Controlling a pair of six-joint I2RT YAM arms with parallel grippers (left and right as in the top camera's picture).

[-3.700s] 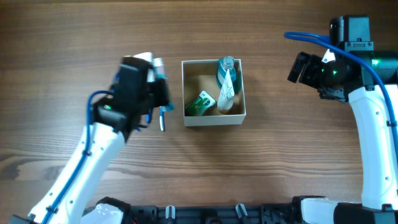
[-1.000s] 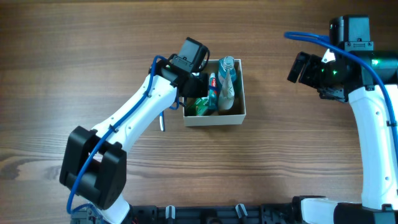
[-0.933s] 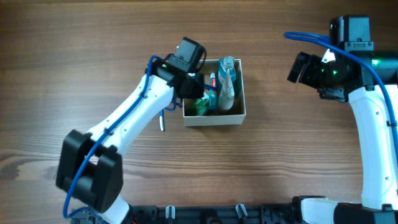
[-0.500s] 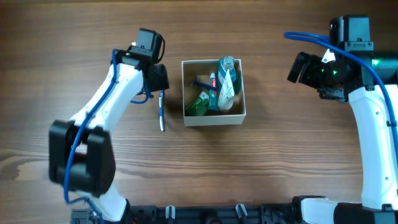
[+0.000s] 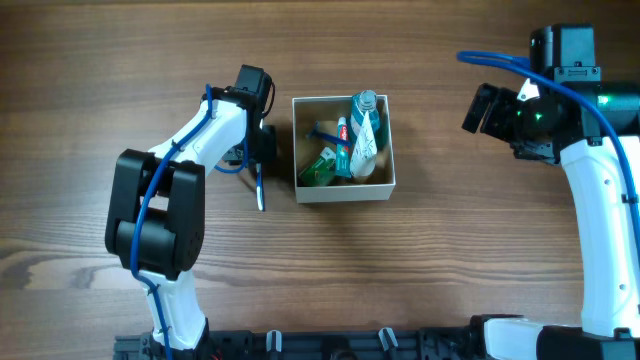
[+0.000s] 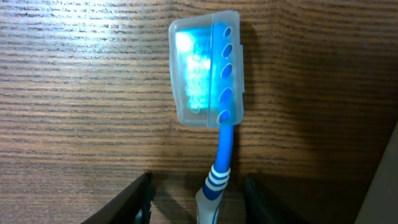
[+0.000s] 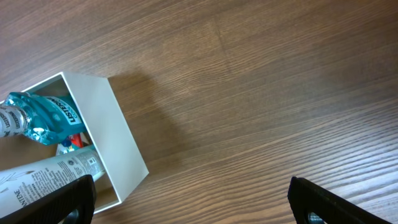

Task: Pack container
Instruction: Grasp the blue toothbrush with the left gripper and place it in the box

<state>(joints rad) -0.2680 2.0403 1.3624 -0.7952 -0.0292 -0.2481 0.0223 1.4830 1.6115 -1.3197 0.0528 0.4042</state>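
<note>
The container (image 5: 344, 189) is a white-walled, tan-floored box at the table's middle, holding a teal bottle (image 5: 361, 110), a white tube (image 5: 364, 150), a green packet (image 5: 322, 166) and a small blue item. It also shows in the right wrist view (image 7: 118, 146). A blue toothbrush (image 5: 258, 188) with a clear head cap (image 6: 205, 68) lies on the wood just left of the box. My left gripper (image 5: 252, 152) hangs over it, jaws open, one on each side of the handle (image 6: 214, 186). My right gripper (image 5: 480, 108) is open and empty, well right of the box.
Bare wooden table (image 5: 450, 250) surrounds the box. The left arm's links (image 5: 160, 200) stretch down the left side of the table. The right arm (image 5: 600, 200) stands along the right edge.
My left gripper left the box, where it put a small blue item, swung out left, and now sits over the toothbrush beside the box. The right arm has not moved.
</note>
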